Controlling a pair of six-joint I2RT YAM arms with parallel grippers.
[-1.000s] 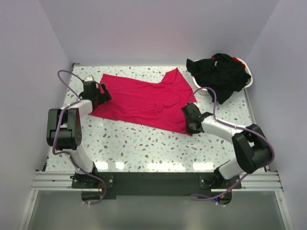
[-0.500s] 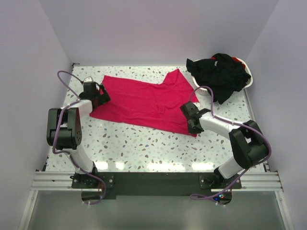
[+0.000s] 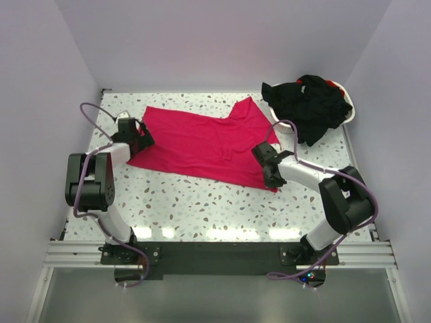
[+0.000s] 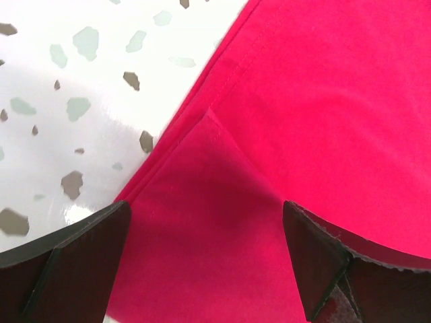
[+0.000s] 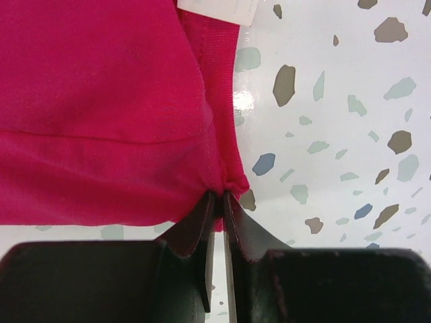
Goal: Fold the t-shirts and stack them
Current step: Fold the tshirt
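**Red shirt lying spread out, its right edge pinched**

At the left, the left gripper (image 4: 205, 210) is standing with its jaws spread wide over the left end of the bright pinkish-red fabric t-shirt (image 3: 202, 145). It is gripping nothing. Its two dark fingers (image 4: 67, 259) are being cut off by the lower edge of the wrist view. Whether they are touching the cloth cannot be told. Between them a folded flap of red fabric with a stitched hem is showing, and beside it a strip of the white speckled terrazzo table (image 3: 202, 202).

The red t-shirt is lying spread across the middle of the table, running from the left gripper to the right one. One sleeve is pointing toward the back wall. From overhead, its neck opening is hard to make out.

Further right, the right gripper (image 5: 219, 198) is pinching the shirt's edge, its jaws nearly closed on a small bunch of fabric by a ribbed band. Just above it a small white neck label (image 5: 219, 8) is being cropped by the top of the wrist view.

At the far right rear corner, a heap of black fabric t-shirts (image 3: 310, 104) is spilling over a white plastic basket (image 3: 351, 113). The heap is hiding most of the basket, leaving only parts of the rim showing. How many shirts are in the heap cannot be counted. A sliver of red is peeking out at its top.
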